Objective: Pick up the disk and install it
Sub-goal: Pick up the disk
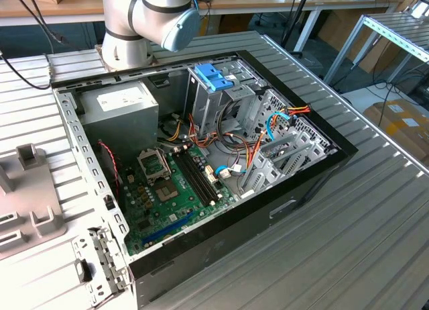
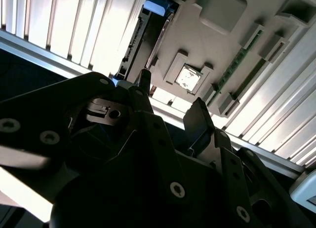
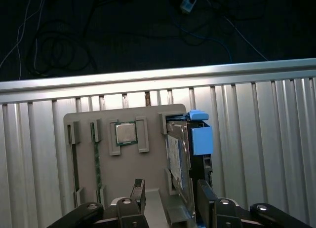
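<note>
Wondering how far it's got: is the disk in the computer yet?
No, the disk stands on edge in a grey tray on the slatted table.

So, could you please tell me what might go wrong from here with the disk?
The disk stands on edge in the grey tray, nearer one side of the open gripper; a finger might strike it. The processor chip sits close by. Loose cables near the drive cage could snag it.

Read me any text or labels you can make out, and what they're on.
Nothing here can be read.
White label on the power supply: too small.
Label on the disk: blurred.
Markings on the processor chip: too small.
</note>
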Available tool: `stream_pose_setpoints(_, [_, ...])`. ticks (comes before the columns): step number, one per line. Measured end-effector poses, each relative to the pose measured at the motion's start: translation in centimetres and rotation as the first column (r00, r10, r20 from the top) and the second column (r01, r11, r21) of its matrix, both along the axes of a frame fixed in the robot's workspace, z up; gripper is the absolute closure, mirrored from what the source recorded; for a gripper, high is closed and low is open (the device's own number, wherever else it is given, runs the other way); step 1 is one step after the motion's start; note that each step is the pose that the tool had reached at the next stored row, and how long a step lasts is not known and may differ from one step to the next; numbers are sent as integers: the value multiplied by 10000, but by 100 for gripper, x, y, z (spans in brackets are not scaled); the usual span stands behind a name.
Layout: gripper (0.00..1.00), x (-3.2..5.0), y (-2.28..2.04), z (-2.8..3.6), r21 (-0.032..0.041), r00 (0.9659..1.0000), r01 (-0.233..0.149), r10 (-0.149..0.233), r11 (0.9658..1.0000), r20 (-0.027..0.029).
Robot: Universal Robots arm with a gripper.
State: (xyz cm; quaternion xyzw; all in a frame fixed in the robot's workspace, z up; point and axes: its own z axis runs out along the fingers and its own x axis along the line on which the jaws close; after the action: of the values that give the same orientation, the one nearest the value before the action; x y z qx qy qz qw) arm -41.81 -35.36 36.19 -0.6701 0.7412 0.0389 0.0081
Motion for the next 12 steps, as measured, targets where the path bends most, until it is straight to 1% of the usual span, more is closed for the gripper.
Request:
stream_pose_setpoints(2, [46, 0, 0, -13, 0, 10000, 0, 0, 10000, 0])
stream_pose_setpoints(12, [46, 0, 0, -31, 0, 10000, 0, 0, 10000, -1])
